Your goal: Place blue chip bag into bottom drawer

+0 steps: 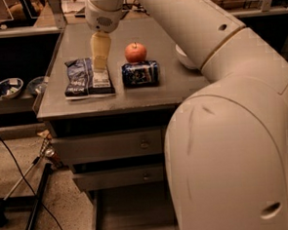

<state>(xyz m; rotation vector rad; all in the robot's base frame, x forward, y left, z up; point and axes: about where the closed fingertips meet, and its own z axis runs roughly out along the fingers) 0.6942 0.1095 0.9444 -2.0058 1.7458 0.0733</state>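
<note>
Nearest the camera, the robot's thick pale arm is filling the right side of the view and hiding part of the cabinet. Low in the picture the bottom drawer is standing pulled out, its grey floor showing beside the arm. Above it the middle drawer and the top drawer are sitting pushed in, each showing a small round knob. On the counter the blue chip bag is lying flat near the front left edge, white label panel facing up. Just to its right a blue can is lying on its side, apart from the bag. Behind the can a red apple is sitting upright. The pincer is hanging over the bag's far end, pointing down; whether it is wide or narrow cannot be told. Farther right, a white bowl is peeking out from behind the arm.
</note>
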